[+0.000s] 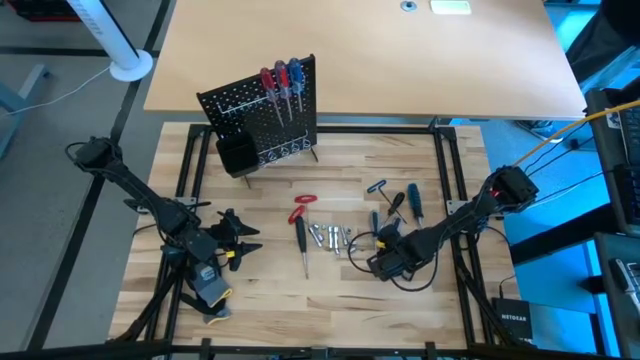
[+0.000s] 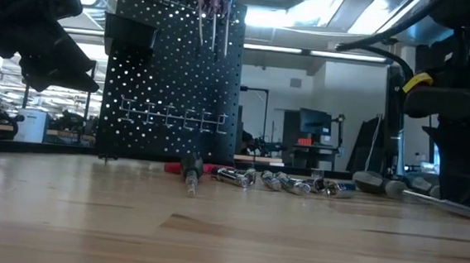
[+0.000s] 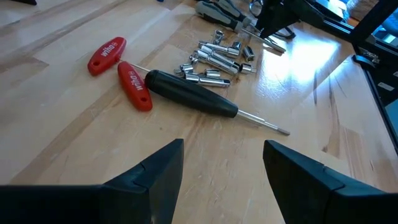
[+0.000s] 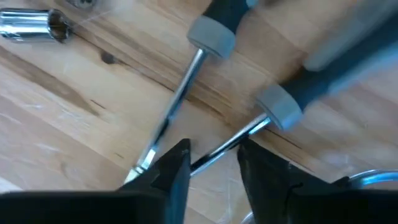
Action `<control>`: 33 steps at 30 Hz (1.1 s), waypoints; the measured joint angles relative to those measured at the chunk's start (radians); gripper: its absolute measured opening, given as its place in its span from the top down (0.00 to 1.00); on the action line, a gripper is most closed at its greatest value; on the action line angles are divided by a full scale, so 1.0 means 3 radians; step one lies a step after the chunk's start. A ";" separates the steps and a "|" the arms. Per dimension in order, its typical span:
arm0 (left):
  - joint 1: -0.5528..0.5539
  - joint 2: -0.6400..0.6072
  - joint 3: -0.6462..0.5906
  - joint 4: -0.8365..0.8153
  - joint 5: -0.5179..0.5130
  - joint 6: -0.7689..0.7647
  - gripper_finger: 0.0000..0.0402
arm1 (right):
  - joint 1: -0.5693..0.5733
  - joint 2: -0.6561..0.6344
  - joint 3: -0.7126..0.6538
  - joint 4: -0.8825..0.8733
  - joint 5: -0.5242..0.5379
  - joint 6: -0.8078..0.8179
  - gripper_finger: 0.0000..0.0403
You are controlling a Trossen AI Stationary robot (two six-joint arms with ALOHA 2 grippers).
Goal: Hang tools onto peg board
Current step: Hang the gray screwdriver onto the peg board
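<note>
pale butcher-block wood carries the loose tools, and the right gripper (image 1: 378,262) is down among them at about four o'clock on the table in the high view. its wrist view shows the fingers (image 4: 176,163) partly parted, straddling the thin steel shaft (image 4: 224,145) of a grey-collared screwdriver (image 4: 311,87); the shaft runs crosswise through the gap between the pads, and i cannot tell whether they touch it yet. a second screwdriver's shaft (image 4: 177,99) lies just beside it, crossing near the tips, so it could get caught too. the handles lie away from the fingers toward twelve o'clock, near the blue-handled tools (image 1: 410,200). the peg board (image 1: 262,115) stands well apart at eleven o'clock from this gripper, with red and blue screwdrivers (image 1: 282,82) already hung. the left gripper (image 1: 245,240) waits at eight o'clock, jaws half open and empty, facing the black-handled screwdriver (image 3: 189,93), the red-handled tool (image 3: 118,65) and the silver bits (image 3: 214,59). the right arm is plainly nearer.
</note>
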 joint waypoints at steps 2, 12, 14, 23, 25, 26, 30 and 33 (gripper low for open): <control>0.0000 0.0000 0.0000 0.0003 0.0000 0.0000 0.48 | 0.0000 0.0046 0.0006 0.0001 -0.0029 -0.0021 0.73; 0.0000 0.0000 0.0000 0.0001 0.0001 0.0001 0.48 | 0.0003 0.0144 0.0010 0.0022 0.0033 -0.0162 0.94; 0.0000 0.0000 0.0000 0.0001 0.0000 0.0000 0.48 | 0.0003 0.0145 0.0010 0.0016 0.0055 -0.0199 0.96; 0.0000 0.0000 0.0000 0.0002 0.0001 0.0000 0.48 | 0.0000 0.0170 0.0225 -0.0541 0.0251 -0.0233 0.94; 0.0000 0.0000 0.0000 0.0001 0.0001 0.0000 0.48 | -0.0006 0.0174 0.0357 -0.0757 0.0334 -0.0240 0.95; 0.0000 -0.0001 0.0000 0.0000 0.0000 0.0000 0.48 | -0.0006 0.0166 0.0438 -0.0842 0.0386 -0.0248 0.95; 0.0000 -0.0001 0.0000 0.0002 0.0001 0.0000 0.48 | -0.0003 0.0165 0.0713 -0.1267 0.0495 -0.0335 0.96; 0.0000 -0.0001 0.0000 0.0001 0.0000 0.0000 0.48 | -0.0003 0.0145 0.0924 -0.1309 0.0672 -0.0519 0.95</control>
